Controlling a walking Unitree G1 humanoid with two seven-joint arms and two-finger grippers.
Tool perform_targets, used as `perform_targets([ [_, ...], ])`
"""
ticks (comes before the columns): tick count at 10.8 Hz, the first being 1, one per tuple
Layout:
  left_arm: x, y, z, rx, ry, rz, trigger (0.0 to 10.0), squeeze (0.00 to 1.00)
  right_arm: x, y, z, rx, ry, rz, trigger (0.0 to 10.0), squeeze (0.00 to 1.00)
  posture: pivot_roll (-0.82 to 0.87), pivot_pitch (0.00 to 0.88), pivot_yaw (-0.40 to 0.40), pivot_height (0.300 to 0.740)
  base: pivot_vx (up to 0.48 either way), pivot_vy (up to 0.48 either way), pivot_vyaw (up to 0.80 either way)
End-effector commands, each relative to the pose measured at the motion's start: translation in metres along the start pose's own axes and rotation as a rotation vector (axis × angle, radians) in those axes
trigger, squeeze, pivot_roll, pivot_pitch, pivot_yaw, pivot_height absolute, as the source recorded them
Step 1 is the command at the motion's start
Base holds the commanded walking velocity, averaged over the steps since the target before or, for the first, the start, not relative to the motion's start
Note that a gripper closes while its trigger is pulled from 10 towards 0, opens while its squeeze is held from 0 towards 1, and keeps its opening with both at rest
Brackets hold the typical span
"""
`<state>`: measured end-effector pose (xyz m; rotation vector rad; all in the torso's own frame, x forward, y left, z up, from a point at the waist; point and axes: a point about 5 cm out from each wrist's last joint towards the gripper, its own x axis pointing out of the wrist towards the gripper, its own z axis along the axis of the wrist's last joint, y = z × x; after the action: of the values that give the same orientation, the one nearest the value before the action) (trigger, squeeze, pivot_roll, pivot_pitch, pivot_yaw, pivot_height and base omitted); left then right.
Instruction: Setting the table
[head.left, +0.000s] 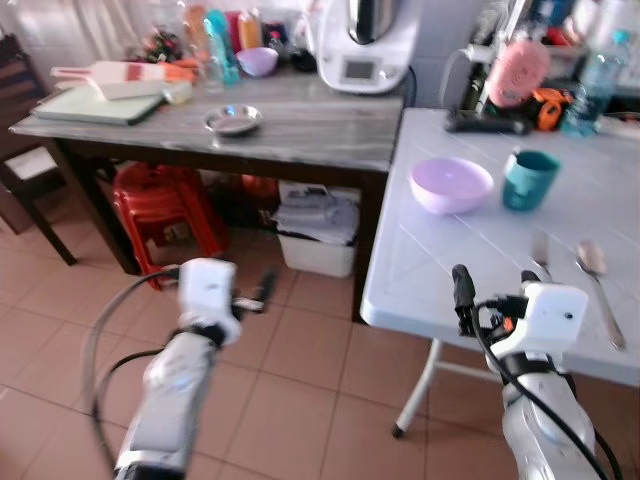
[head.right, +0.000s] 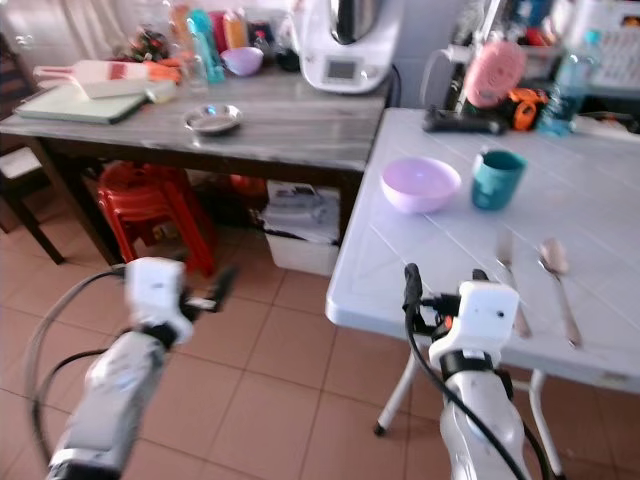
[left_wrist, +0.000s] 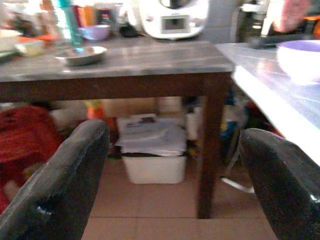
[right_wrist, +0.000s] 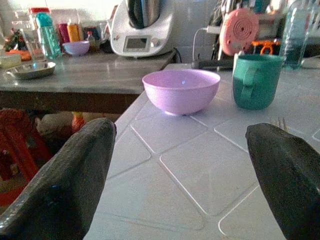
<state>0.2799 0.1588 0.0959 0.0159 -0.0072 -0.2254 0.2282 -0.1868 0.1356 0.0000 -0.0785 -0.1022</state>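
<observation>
- The right hand (head.right: 440, 285) is hovering at the near edge of the white worktop (head.left: 470, 250), its two black fingers (right_wrist: 65, 185) standing wide apart with nothing between them.
- Ahead of the right hand, the lilac bowl (right_wrist: 181, 90) is sitting on the white worktop, and the teal mug (right_wrist: 256, 80) is standing just beside it, toward the hand's right.
- A fork (head.left: 540, 252) and a spoon (head.left: 598, 275) are lying side by side on the same worktop, nearer to the right hand than the bowl and just off to its right.
- The left hand (head.left: 262, 290) is hanging over the tiled floor (head.left: 300, 390), well apart from both worktops, with its fingers (left_wrist: 55, 185) spread open and holding nothing.
- Beyond the left hand, a grey marble worktop (left_wrist: 150, 60) is carrying a small steel dish (left_wrist: 80, 54), a white kitchen machine (left_wrist: 170, 17), a small lilac bowl (head.left: 257, 61) and some bottles (head.left: 220, 40).
- Under that worktop, a white bin (left_wrist: 152, 150) and a red stool (head.left: 160, 205) are standing on the floor ahead of the left hand.
</observation>
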Motion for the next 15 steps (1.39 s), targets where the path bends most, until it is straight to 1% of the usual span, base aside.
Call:
perform_targets([
  [1,-0.006,0.006,0.0,0.006,0.0,0.015,10.0,0.0,-0.003,-0.004,0.007,-0.017,-0.041,-0.018,10.0,0.0,-0.02,0.0,0.042,0.74,0.0,0.0,0.0],
  [2,-0.017,0.012,-0.007,0.017,0.027,0.022,10.0,0.0,-0.009,-0.009,0.003,-0.033,-0.029,-0.03,10.0,0.0,-0.02,0.0,0.042,0.74,0.0,0.0,0.0],
  [3,-0.023,0.016,-0.012,0.013,0.047,0.034,10.0,0.0,-0.012,-0.012,-0.001,-0.04,-0.012,-0.039,10.0,0.0,-0.01,0.0,0.042,0.74,0.0,0.0,0.0],
  [4,-0.021,0.014,-0.011,-0.003,0.037,0.023,10.0,0.0,-0.01,-0.011,-0.002,-0.039,-0.01,-0.036,10.0,0.0,-0.01,0.0,0.041,0.74,0.0,0.0,0.0],
  [6,-0.011,0.003,-0.001,-0.046,-0.005,-0.027,10.0,0.0,-0.003,-0.006,0.002,-0.029,-0.028,-0.022,10.0,0.0,-0.01,0.0,0.043,0.74,0.0,0.0,0.0],
  [8,-0.006,-0.005,0.004,-0.085,-0.024,-0.071,10.0,0.0,-0.003,-0.006,0.0,-0.024,-0.025,-0.024,10.0,0.0,-0.01,0.0,0.048,0.74,0.124,0.0,0.0],
  [11,-0.004,-0.007,0.008,-0.103,-0.035,-0.101,10.0,0.0,-0.004,-0.003,-0.001,-0.019,-0.02,-0.018,10.0,0.0,-0.02,0.0,0.056,0.74,0.286,0.0,0.0],
  [15,-0.004,-0.009,0.008,-0.119,-0.032,-0.114,10.0,0.0,-0.002,-0.003,-0.002,-0.021,-0.017,-0.011,10.0,0.0,-0.02,0.0,0.053,0.74,0.343,0.0,-0.66],
])
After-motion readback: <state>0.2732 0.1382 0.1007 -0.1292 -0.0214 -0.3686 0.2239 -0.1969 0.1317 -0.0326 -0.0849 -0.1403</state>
